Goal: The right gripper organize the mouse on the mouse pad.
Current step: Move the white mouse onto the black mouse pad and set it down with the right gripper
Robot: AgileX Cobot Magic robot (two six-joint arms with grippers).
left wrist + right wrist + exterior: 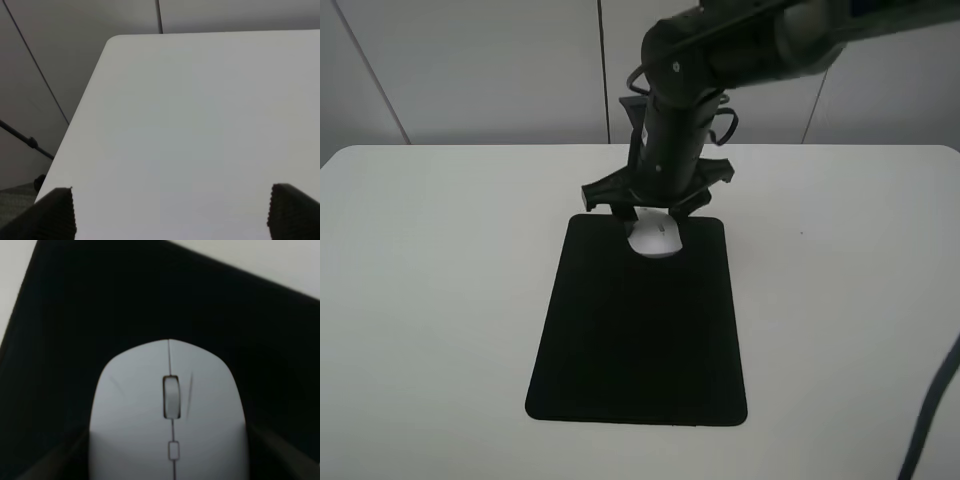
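The white mouse (pixel 655 241) is at the far edge of the black mouse pad (pixel 640 340), near the middle of that edge. My right gripper (pixel 653 222) comes down on it from above, shut on its two sides. In the right wrist view the mouse (pixel 170 405) fills the lower middle with its scroll wheel facing up. Dark fingers (pixel 65 460) press against both of its flanks, and the mouse pad (pixel 100 315) lies beneath. I cannot tell whether the mouse rests on the pad or hangs just above it. My left gripper (pixel 175 210) is open over bare table.
The white table (pixel 430 280) spreads wide on both sides of the pad. Its far left corner and a grey wall (pixel 50 60) show in the left wrist view. A cable (pixel 930 420) hangs at the near right edge.
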